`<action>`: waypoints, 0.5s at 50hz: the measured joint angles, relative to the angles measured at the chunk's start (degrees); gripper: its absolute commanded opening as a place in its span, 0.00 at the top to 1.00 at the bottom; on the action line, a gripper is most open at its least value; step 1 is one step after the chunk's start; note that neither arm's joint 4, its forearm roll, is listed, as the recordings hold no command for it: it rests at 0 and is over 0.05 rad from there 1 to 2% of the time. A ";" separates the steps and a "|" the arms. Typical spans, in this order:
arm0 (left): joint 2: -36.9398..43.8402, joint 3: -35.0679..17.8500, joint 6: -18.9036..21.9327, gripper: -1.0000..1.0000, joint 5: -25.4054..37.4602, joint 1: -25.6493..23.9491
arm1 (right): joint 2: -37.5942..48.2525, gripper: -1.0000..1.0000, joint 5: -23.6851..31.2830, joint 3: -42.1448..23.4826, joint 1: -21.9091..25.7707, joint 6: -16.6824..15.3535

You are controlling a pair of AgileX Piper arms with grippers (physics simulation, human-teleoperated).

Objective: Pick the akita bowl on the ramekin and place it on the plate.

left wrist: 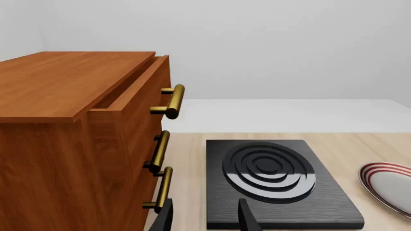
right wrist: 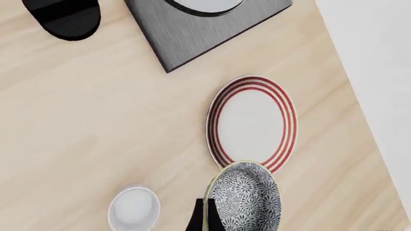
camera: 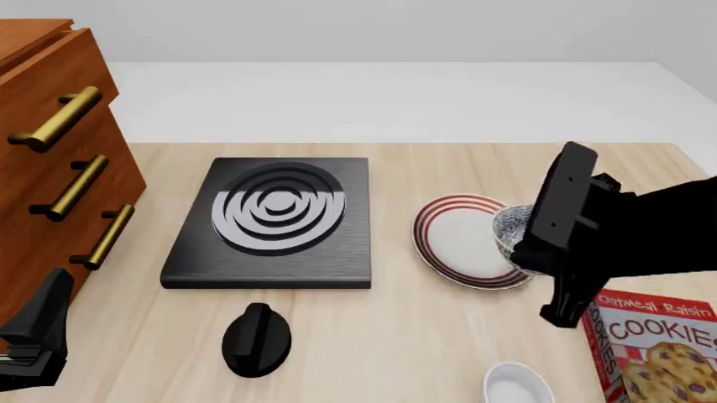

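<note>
Bowl (right wrist: 247, 197) is stiff, light, probably slick glaze, pinched by its rim in your right gripper (right wrist: 207, 216), lifted off the ramekin (right wrist: 133, 208) and hanging over the plate's (right wrist: 251, 120) near-right edge, so keep that rim pinch and lower gently; left gripper (left wrist: 205, 216) idles spread apart.

the table (camera: 448, 336) is pale matt wood grain. the cabinet (left wrist: 57, 120) is reddish polished wood with shiny brass handles (left wrist: 172, 101). the stove (camera: 274, 222) looks brushed dark metal. the plate (right wrist: 251, 120) is smooth glazed ceramic.
</note>
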 measured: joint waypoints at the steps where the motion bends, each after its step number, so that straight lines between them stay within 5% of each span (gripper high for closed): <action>1: 0.00 0.00 0.00 0.00 0.00 0.00 | 0.36 1.00 -0.31 -0.24 -0.25 -0.16; 25: 0.00 0.00 0.00 0.00 0.00 0.00 | 10.53 1.00 -7.43 -6.81 -3.37 1.85</action>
